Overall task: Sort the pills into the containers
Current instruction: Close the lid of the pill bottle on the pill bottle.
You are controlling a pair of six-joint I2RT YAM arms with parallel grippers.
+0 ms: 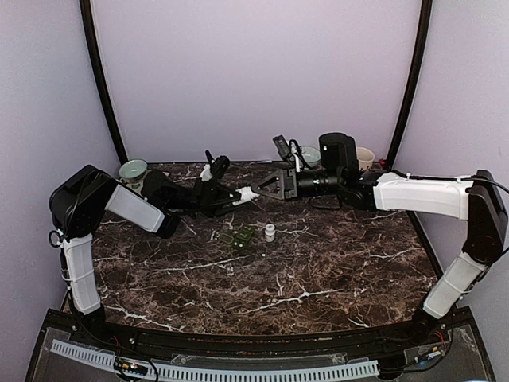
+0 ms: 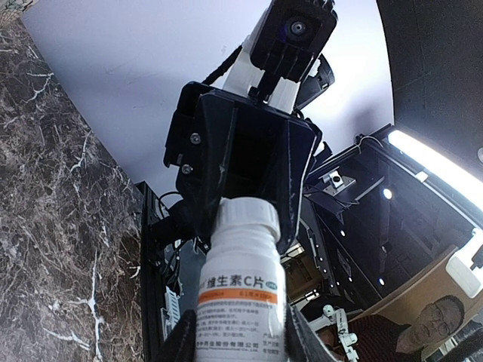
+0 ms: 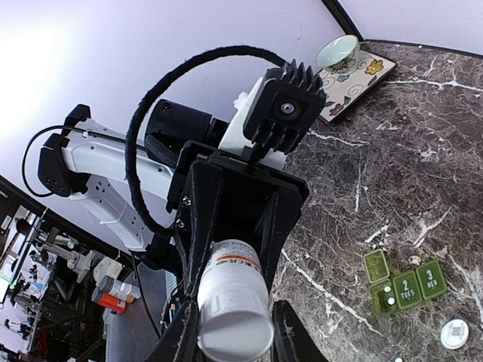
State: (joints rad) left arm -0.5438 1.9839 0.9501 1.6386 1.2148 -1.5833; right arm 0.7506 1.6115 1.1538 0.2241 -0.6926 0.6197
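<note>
A white pill bottle [image 1: 245, 193] with an orange label band hangs level above the marble table, held between both arms. My left gripper [image 2: 241, 343] is shut on the bottle [image 2: 241, 294] around its labelled body. My right gripper [image 3: 234, 343] is shut on the white cap [image 3: 234, 326] at the other end. A green pill organizer [image 1: 238, 238] lies on the table below them. It has one lid open, and small white pills [image 3: 388, 295] show in the open compartment.
A small white bottle [image 1: 270, 232] stands just right of the organizer. A teal bowl [image 1: 134, 169] sits on a patterned tray [image 3: 361, 75] at the back left. Two cups [image 1: 365, 158] stand at the back right. Dark frame posts flank the table.
</note>
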